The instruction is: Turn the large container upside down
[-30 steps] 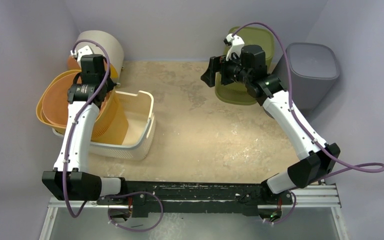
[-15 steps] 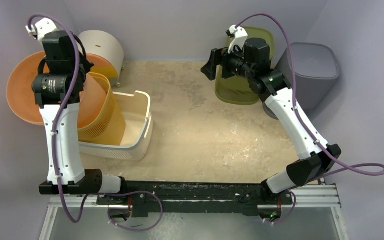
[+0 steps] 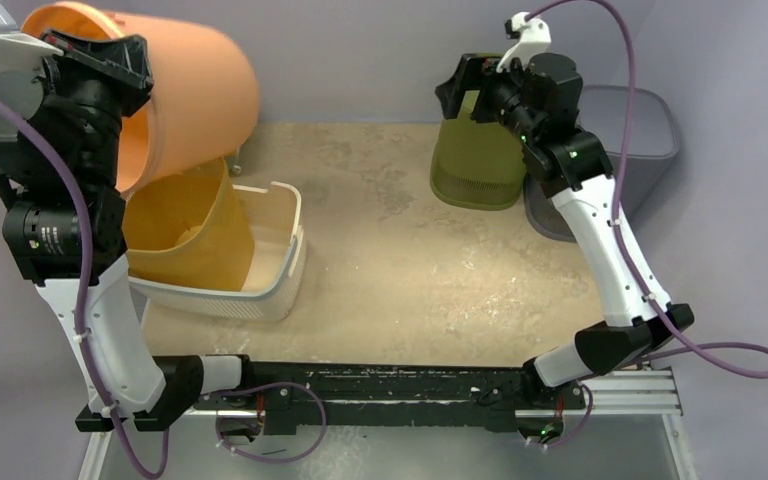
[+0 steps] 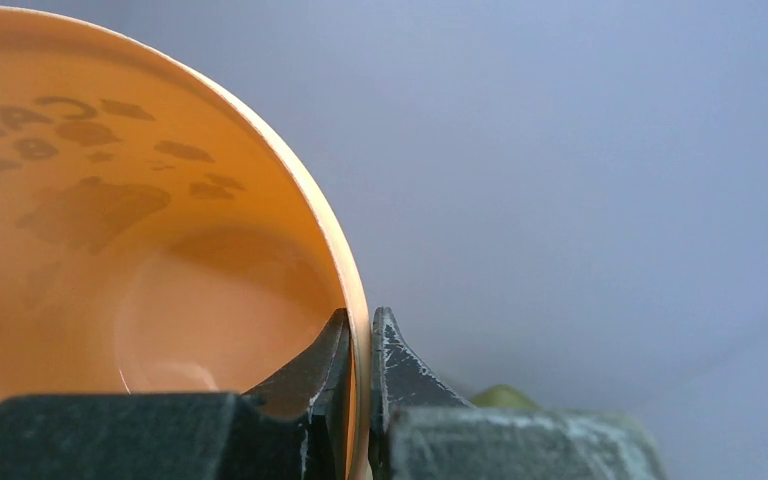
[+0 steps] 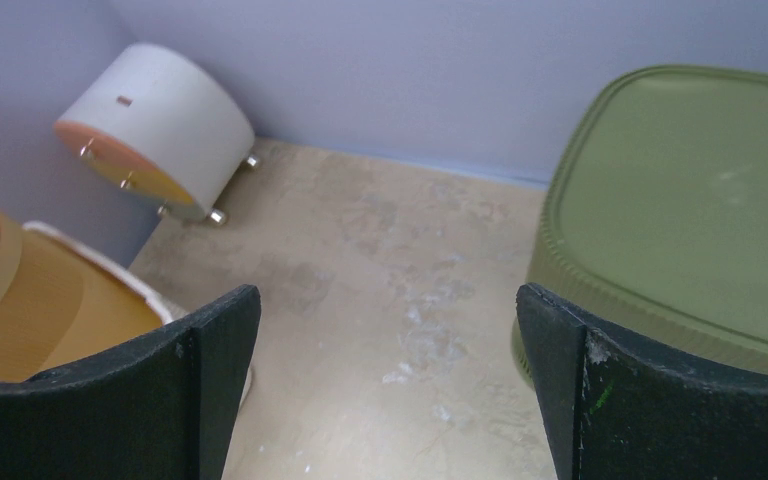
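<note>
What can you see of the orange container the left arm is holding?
The orange container is a large, smooth, plastic-looking tub; dark lettering shows through its wall. It hangs above the table, tipped on its side, mouth toward the left. The left gripper is shut on its rim, one finger inside, one outside. No other contact is visible.

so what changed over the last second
The left gripper, shut on the rim of the orange container, lifted it out of the yellow basket, up high and tipped sideways. The right gripper rose slightly, open. Green container, white basket and grey bin stayed put.
</note>
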`<state>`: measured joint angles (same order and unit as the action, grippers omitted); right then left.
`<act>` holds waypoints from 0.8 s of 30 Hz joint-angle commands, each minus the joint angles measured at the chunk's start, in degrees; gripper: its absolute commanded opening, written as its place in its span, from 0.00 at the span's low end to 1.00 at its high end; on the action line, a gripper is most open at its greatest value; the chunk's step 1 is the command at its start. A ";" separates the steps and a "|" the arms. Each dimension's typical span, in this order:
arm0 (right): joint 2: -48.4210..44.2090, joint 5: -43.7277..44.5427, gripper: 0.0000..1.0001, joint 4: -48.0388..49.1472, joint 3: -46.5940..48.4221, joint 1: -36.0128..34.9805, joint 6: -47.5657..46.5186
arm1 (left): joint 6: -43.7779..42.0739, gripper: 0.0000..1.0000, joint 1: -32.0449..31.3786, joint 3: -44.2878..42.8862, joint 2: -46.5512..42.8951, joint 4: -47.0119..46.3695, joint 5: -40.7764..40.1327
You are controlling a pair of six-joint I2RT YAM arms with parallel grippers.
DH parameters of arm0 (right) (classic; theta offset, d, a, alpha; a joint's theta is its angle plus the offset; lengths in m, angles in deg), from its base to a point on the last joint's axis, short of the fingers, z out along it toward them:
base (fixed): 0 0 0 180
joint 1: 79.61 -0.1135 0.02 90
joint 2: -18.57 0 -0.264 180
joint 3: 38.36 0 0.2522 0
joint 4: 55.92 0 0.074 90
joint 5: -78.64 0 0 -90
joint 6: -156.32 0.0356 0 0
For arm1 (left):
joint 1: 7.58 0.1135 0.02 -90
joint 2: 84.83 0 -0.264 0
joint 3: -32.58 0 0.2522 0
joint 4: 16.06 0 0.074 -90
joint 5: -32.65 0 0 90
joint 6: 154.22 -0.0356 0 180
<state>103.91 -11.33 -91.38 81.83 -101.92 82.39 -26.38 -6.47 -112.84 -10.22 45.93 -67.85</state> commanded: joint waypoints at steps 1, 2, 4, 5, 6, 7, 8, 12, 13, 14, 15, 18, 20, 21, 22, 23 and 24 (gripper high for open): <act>-2.53 5.70 1.00 5.24 2.54 2.40 2.08 | 8.19 0.00 0.13 -2.55 -0.25 -18.33 13.04; -2.55 5.80 1.00 5.67 2.92 3.10 2.19 | 9.16 0.00 0.13 -2.62 -0.24 -19.73 13.92; -2.19 6.02 1.00 6.14 4.02 4.70 2.29 | 11.70 0.00 0.15 -2.33 -0.01 -22.70 16.65; -1.93 6.03 1.00 6.18 4.87 5.65 2.36 | 13.56 0.00 0.12 -1.74 0.10 -24.95 18.36; -1.67 6.05 1.00 6.42 5.56 6.56 2.38 | 16.04 0.00 0.14 -0.91 0.10 -27.50 20.12; -1.40 6.03 1.00 6.65 6.46 7.38 2.34 | 20.02 0.00 0.11 0.73 0.03 -31.65 21.99; -1.05 6.03 1.00 6.73 7.45 8.17 2.23 | 23.06 0.00 0.10 2.75 -0.17 -35.54 23.84; 1.46 5.15 1.00 6.68 12.45 11.10 1.84 | 34.65 0.00 0.10 14.61 -1.59 -49.75 28.86; 2.33 4.70 1.00 6.52 14.16 11.70 1.90 | 36.76 0.00 0.05 17.72 -1.93 -52.89 29.72; 3.31 4.03 1.00 6.13 16.62 12.16 1.88 | 39.29 0.00 0.07 20.88 -2.36 -56.18 30.46; 4.32 3.38 1.00 5.64 18.65 12.40 1.92 | 41.45 0.00 0.09 24.23 -2.67 -59.01 30.97; 6.77 1.42 1.00 4.91 23.24 12.64 2.22 | 45.33 0.00 -2.07 34.38 -3.16 -67.06 32.10; 7.86 0.47 1.00 4.80 25.24 12.80 2.29 | 43.68 0.00 -7.10 39.36 -3.38 -66.90 30.20; 8.37 0.10 1.00 4.67 26.14 12.87 2.23 | 42.23 0.00 -9.87 41.25 -2.98 -67.00 29.30; 8.74 -0.13 1.00 4.58 26.80 12.96 2.14 | 40.74 0.00 -12.88 42.55 -2.23 -66.21 28.36; 8.93 -0.36 1.00 4.55 27.15 13.05 2.01 | 39.14 0.00 -15.97 43.40 -1.27 -65.70 27.51; 8.97 -0.50 1.00 4.52 27.28 13.15 1.84 | 36.99 0.00 -18.96 43.88 -0.34 -64.79 26.41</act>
<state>112.65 -9.58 -88.19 106.09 -89.22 83.96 12.90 -15.48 -70.77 -11.34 -10.04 -39.72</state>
